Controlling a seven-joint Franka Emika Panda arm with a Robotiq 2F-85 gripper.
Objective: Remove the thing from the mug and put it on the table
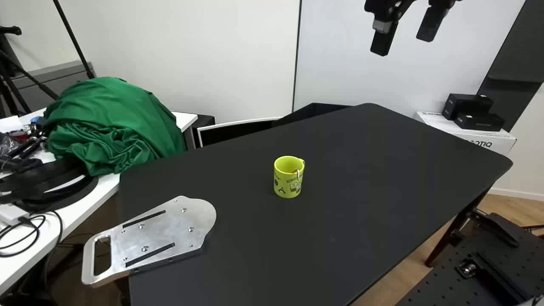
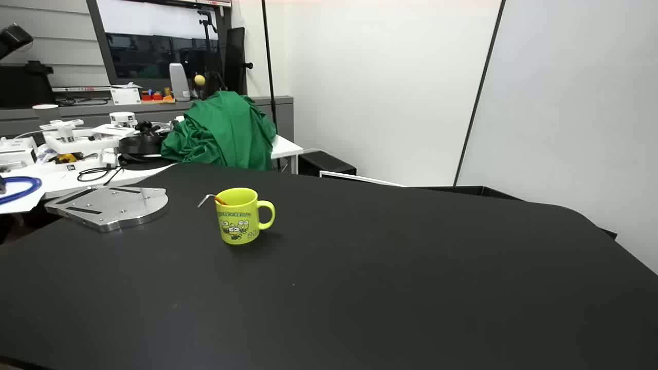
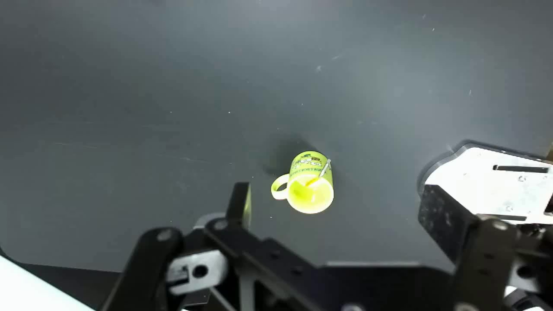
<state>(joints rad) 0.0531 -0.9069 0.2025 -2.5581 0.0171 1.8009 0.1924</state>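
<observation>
The yellow-green mug (image 1: 284, 185) stands upright on the black table (image 1: 348, 229), its handle to one side; it also shows in an exterior view (image 2: 239, 222) and the wrist view (image 3: 307, 199). The thing is a thin stick with an orange-brown part (image 2: 221, 201) leaning inside the mug and a bent silver end hooked out over the rim. The silver end shows in the wrist view (image 3: 325, 167). Its lower part is hidden in the mug. My gripper (image 1: 404, 42) is open and empty, high above the table; its spread fingers (image 3: 341, 206) show in the wrist view.
A silver metal plate (image 1: 170, 229) with slots and a handle hole lies at the table's edge, also in an exterior view (image 2: 115, 205). A white desk with clutter and a green cloth (image 1: 110, 123) stands beside the table. White wall panels (image 2: 380, 92) rise behind.
</observation>
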